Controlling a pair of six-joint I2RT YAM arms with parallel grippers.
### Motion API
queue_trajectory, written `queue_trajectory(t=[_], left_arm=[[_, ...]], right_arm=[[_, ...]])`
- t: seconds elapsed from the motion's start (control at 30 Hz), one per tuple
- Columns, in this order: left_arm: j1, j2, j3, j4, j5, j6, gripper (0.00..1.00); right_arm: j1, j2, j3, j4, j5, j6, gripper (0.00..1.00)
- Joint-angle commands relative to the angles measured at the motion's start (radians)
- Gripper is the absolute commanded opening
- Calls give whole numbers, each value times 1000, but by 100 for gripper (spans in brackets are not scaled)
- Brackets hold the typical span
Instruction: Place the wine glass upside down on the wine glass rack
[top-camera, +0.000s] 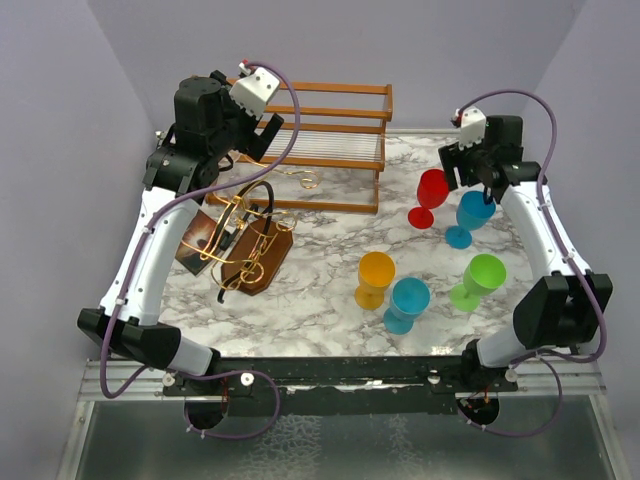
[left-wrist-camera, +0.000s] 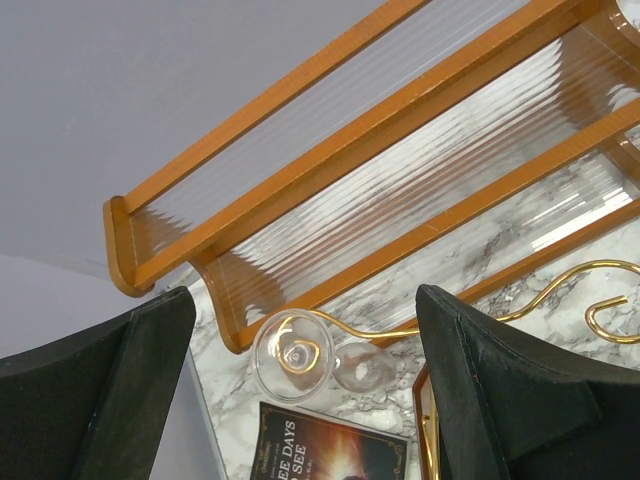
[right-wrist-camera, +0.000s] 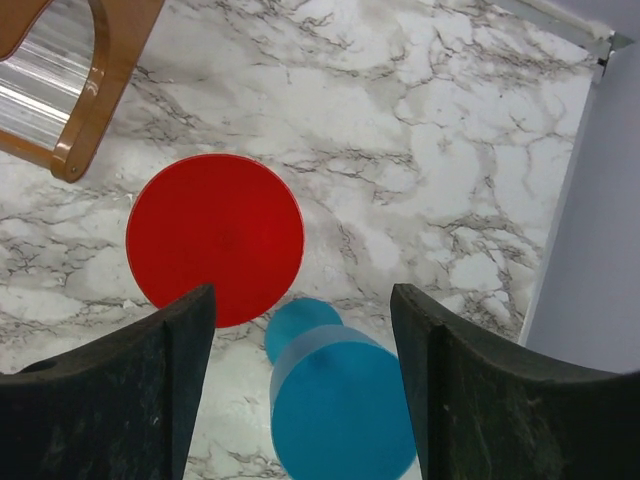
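Note:
The wine glass rack (top-camera: 243, 232), gold curled wire on a dark brown base (top-camera: 262, 265), stands at the left. In the left wrist view a clear wine glass (left-wrist-camera: 293, 355) hangs upside down on one gold curl (left-wrist-camera: 400, 328), its foot uppermost and its bowl below. My left gripper (top-camera: 265, 132) is open and empty, raised above that glass (left-wrist-camera: 305, 300). My right gripper (top-camera: 483, 185) is open, its fingers either side above a blue wine glass (right-wrist-camera: 345, 405) and not touching it (right-wrist-camera: 302, 295).
An orange-brown wooden slatted frame (top-camera: 330, 130) stands at the back. A book (top-camera: 198, 240) lies left of the rack. Red (top-camera: 432, 190), blue (top-camera: 472, 212), orange (top-camera: 375, 275), second blue (top-camera: 407, 300) and green (top-camera: 480, 278) glasses stand upright on the marble top.

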Motion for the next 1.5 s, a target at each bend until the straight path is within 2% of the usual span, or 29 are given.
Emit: queue_trajectory(t=[0.0,0.5,0.87,1.2,1.47], left_arm=[[3,10,24,26,24,-44,95],[3,41,23,23,30,-41,95],[3,44,26,16,37,-35,95],[4,42,9,48,22,-41,99],[5,27,-15,78,-16,-59,99]], right_arm=[[0,63,31,11,21,12,67],[0,241,145,-55,-17,5,37],[0,313,174,-84,-40,4,23],[-1,286,211,-115,-97,7,2],[0,135,197,-109,-156,-23,1]])
